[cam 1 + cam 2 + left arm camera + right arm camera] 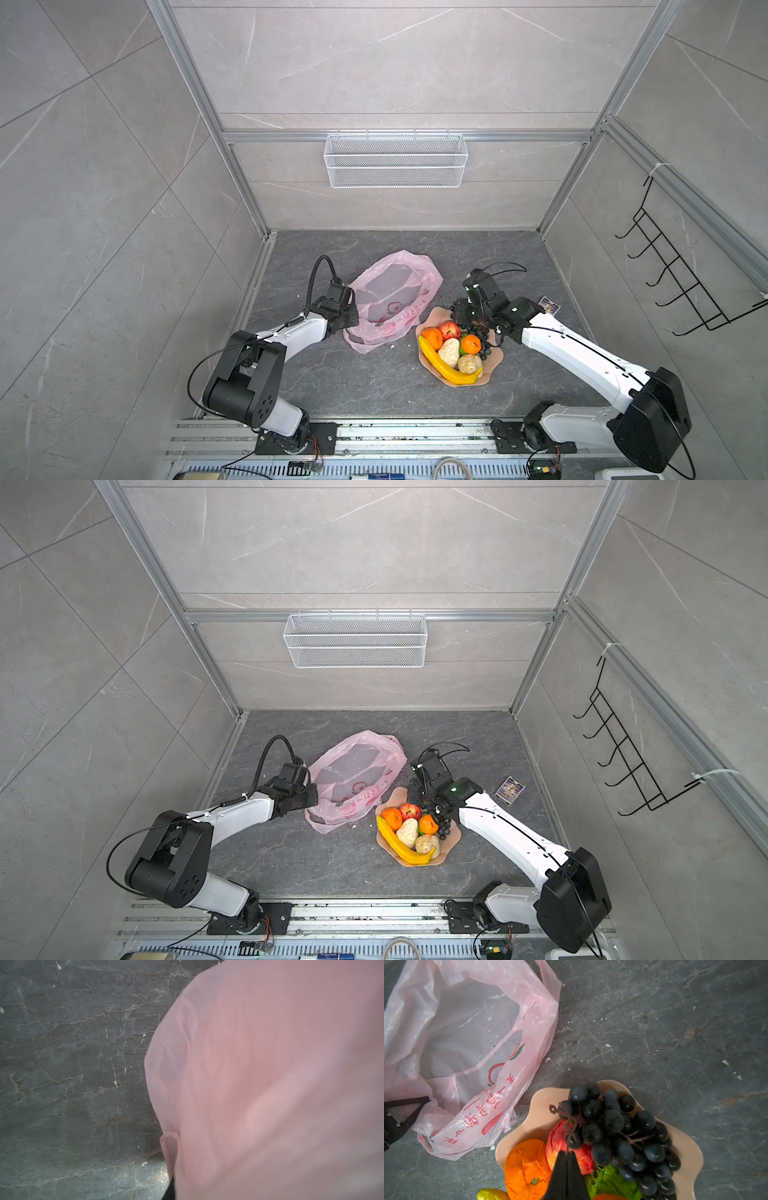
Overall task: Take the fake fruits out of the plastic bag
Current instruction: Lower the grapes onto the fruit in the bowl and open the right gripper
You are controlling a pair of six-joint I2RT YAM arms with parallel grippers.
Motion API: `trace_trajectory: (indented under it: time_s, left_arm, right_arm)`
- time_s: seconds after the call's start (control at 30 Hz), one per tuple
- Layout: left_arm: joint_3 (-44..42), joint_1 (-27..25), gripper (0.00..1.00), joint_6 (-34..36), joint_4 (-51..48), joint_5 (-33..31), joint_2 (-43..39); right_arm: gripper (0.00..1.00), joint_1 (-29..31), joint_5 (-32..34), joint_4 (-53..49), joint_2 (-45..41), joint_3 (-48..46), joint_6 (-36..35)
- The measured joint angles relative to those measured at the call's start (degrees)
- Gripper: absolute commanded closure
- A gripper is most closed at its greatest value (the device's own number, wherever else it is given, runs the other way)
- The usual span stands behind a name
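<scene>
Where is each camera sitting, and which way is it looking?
Top views: high above the front, looking down at the table, plastic bag and dish; both arms show.
Left wrist: on the left arm, close against the bag, table beside; only a dark sliver of robot shows.
Right wrist: on the right arm, looking past the shut right hand at the grape bunch over the dish.
Shared: right wrist and top views all show bag, dish and left hand.

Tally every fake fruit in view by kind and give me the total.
Banana: 1
Oranges: 2
Red apple: 1
Green fruit: 1
Beige lumpy fruits: 2
Dark grape bunch: 1
Total: 8
</scene>
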Motion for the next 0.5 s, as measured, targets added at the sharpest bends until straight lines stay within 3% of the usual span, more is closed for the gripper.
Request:
trace_trajectory:
  time_s: [0.13, 0.4, 0.5]
  left_arm:
    - [0.00, 0.00, 0.99, 0.07, 0.00, 0.00, 0.00]
    - [1.29, 0.00, 0.99, -0.02, -0.46, 0.39, 1.77]
    - [3.63, -0.09, 0.99, -0.44, -1.49, 1.18, 3.56]
  right_arm:
    - [0.95, 0.00, -0.42, -0.04, 1.18, 0.00, -0.02]
    - [0.48, 0.00, 0.44, -1.66, -0.68, 0.13, -1.51]
    - [0.36, 0.00, 2.32, -3.43, -3.69, 0.33, -1.51]
